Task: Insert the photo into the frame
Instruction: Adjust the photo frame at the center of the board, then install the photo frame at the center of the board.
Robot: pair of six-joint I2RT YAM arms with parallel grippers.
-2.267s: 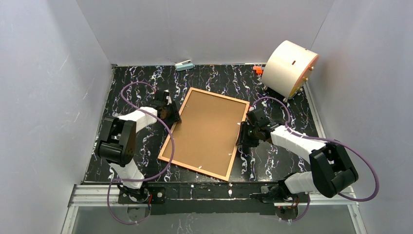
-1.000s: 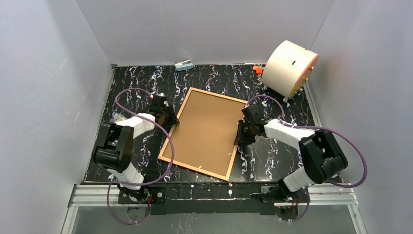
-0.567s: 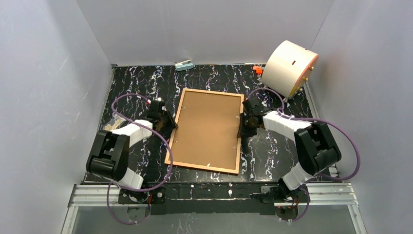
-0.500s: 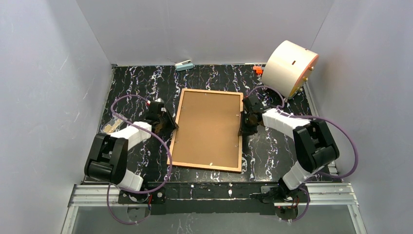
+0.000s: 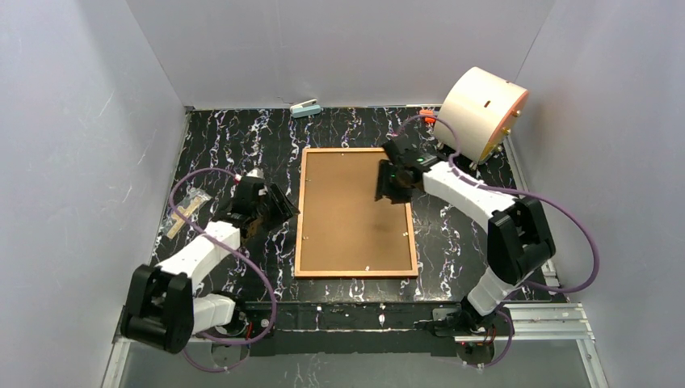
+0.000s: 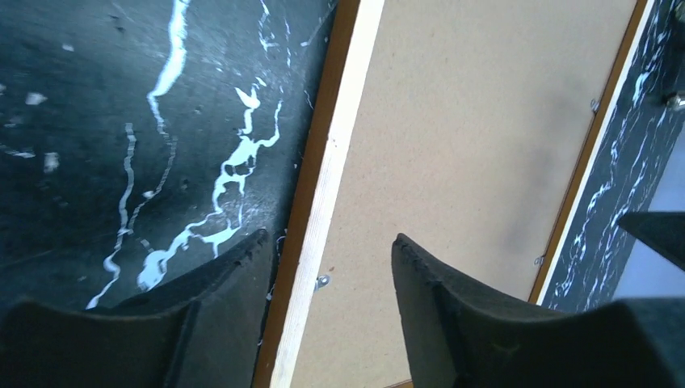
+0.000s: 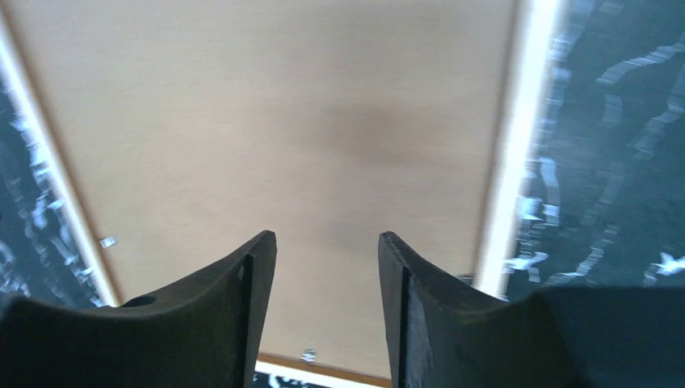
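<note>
The frame (image 5: pixel 299 234) of orange-brown wood lies face down, square to the table's near edge, with the plain brown backing board (image 5: pixel 351 214) filling it. The photo is out of view. My left gripper (image 5: pixel 284 208) is open at the frame's left edge. In the left wrist view it (image 6: pixel 331 237) straddles the frame's rail (image 6: pixel 317 162), with the board (image 6: pixel 468 121) beyond. My right gripper (image 5: pixel 383 187) is open and empty over the frame's upper right part. The right wrist view shows it (image 7: pixel 327 238) above the board (image 7: pixel 283 105), with the frame's rail (image 7: pixel 517 121) to the right.
A white drum (image 5: pixel 482 111) lies on its side at the back right, with a small orange piece (image 5: pixel 427 115) beside it. A small grey-teal item (image 5: pixel 306 108) lies at the back wall. A clear packet (image 5: pixel 186 208) lies at the left. Grey walls enclose the table.
The frame has turned from tilted to square with the table and shifted a little right. My right gripper moved from its right edge onto its upper right part. My left arm drew back.
</note>
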